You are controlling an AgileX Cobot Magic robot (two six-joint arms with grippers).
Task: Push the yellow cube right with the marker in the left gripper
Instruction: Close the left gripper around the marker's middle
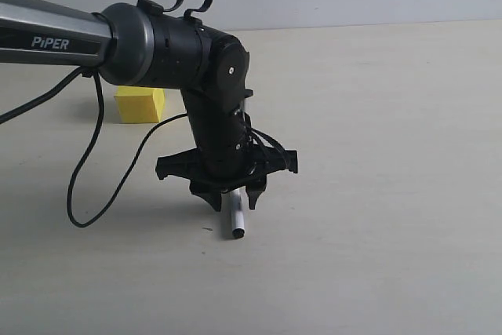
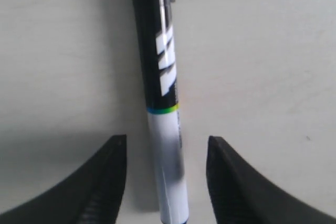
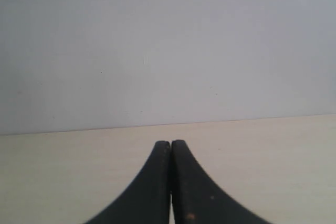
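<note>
The marker [image 1: 236, 219] lies flat on the pale table, its near end sticking out below my left gripper [image 1: 234, 200]. That gripper points down over it, open, one finger on each side. In the left wrist view the marker [image 2: 164, 103] runs between the fingertips [image 2: 115, 161] with a gap of bare table on both sides, so my left gripper [image 2: 167, 145] touches nothing. The yellow cube [image 1: 140, 104] sits on the table behind and to the left of the gripper, partly hidden by the arm. My right gripper [image 3: 170, 144] is shut and empty above the table.
The black and grey arm marked "PiPER" [image 1: 55, 37] reaches in from the left, with a black cable [image 1: 78, 186] looping down to the table. A pale wall [image 3: 168, 45] stands behind the table's far edge.
</note>
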